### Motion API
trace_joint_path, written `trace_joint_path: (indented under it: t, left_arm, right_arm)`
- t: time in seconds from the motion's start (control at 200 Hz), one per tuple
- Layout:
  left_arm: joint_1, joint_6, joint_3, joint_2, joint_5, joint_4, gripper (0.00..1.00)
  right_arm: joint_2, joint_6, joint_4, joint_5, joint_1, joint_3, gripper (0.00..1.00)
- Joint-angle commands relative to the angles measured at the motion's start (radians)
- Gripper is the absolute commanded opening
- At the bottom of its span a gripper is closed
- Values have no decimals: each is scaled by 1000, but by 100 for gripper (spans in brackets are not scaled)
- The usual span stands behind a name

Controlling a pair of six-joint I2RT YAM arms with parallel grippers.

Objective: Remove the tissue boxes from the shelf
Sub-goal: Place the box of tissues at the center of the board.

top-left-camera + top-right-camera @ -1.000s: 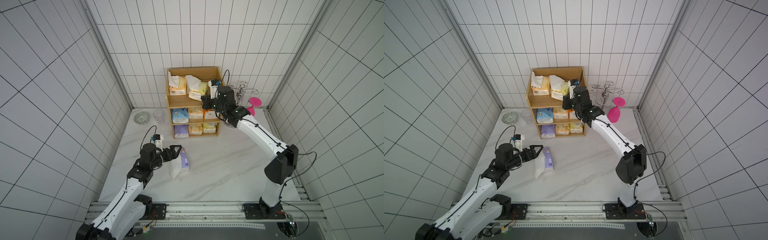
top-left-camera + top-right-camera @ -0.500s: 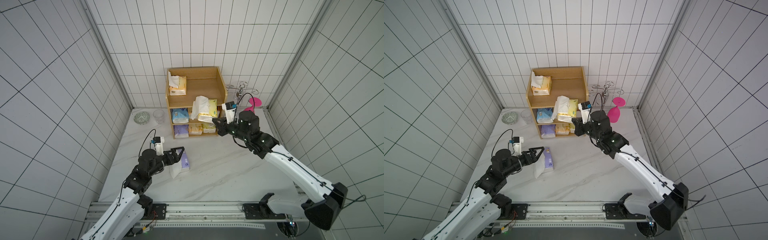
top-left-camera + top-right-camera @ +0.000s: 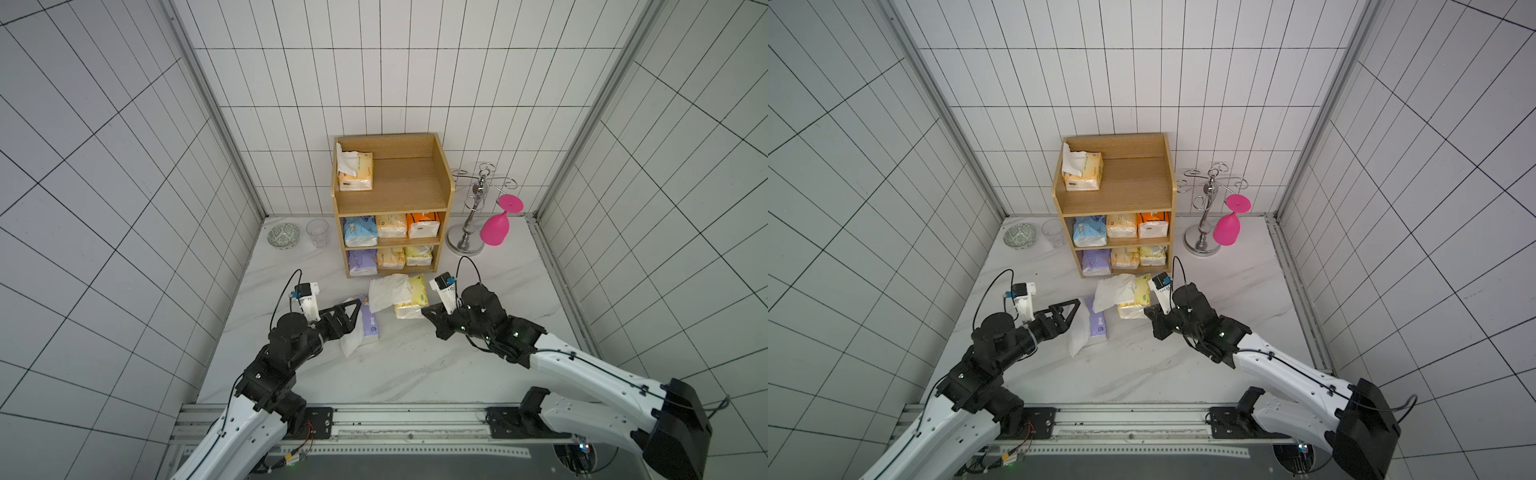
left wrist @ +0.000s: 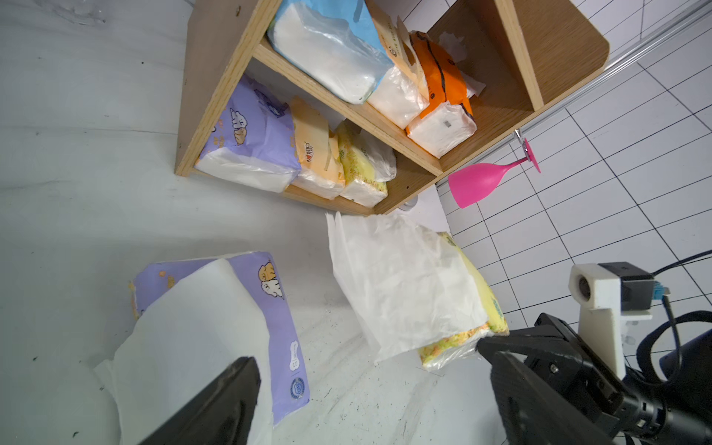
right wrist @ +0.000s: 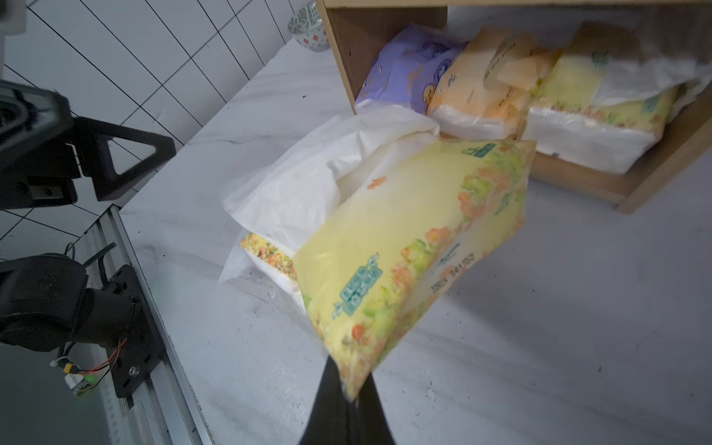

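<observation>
The right pincer point(image 3: 426, 312) pinches just a corner of the soft yellow plastic tissue pack point(image 3: 417, 293), in front of the brown wooden shelf point(image 3: 395, 192). The thin wrap could slip out, and the pack would drop. The left pincer point(image 3: 348, 321) stands apart, empty.

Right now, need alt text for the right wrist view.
The shut right gripper pinches a corner of a yellow pack, with loose white tissue spilling from it, over the marble table. Behind it, the shelf holds a purple pack, a pale orange pack and another yellow pack on its bottom tier.
</observation>
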Motion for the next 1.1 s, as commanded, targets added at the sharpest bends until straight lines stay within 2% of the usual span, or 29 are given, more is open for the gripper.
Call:
trace_joint_path:
  t: [0.0, 0.11, 0.225, 0.285, 0.37, 0.445, 0.605, 0.745, 0.84, 0.924, 1.019, 1.094]
  left_arm:
    - [-3, -3, -27, -33, -42, -57, 98]
    - [-3, -6, -44, -44, -44, -71, 98]
    - [-3, -2, -50, -35, -56, -79, 98]
    - [-3, 1, -50, -26, -60, -79, 98]
    - [-3, 6, -51, -15, -69, -79, 98]
    - [-3, 12, -51, -9, -78, -82, 98]
    - [-3, 32, -59, -6, -113, -83, 98]
    - [0, 48, -81, -15, -159, -64, 98]
    - [6, 54, -93, -12, -165, -46, 98]
    - [16, 56, -104, 10, -156, -13, 98]
    - [35, 32, -118, 43, -126, 38, 98]
    - [50, 21, -135, 64, -90, 93, 98]
  right_arm:
    - [4, 62, 169, 37, 23, -97, 0]
    - [53, 108, 261, 47, 38, -178, 0]
    - [117, 146, 347, 50, 49, -234, 12]
    - [147, 155, 366, 51, 52, -246, 22]
    - [172, 165, 353, 52, 55, -247, 44]
    - [164, 171, 319, 70, 55, -249, 51]
    - [49, 176, 188, 157, 55, -260, 57]
    - [-117, 187, 62, 207, 48, -265, 62]
    - [-198, 220, -5, 158, 10, -254, 65]
    - [-210, 263, -61, 108, -55, -236, 65]
    - [-140, 291, -70, -12, -130, -206, 66]
    - [-66, 308, -45, -47, -147, -180, 66]
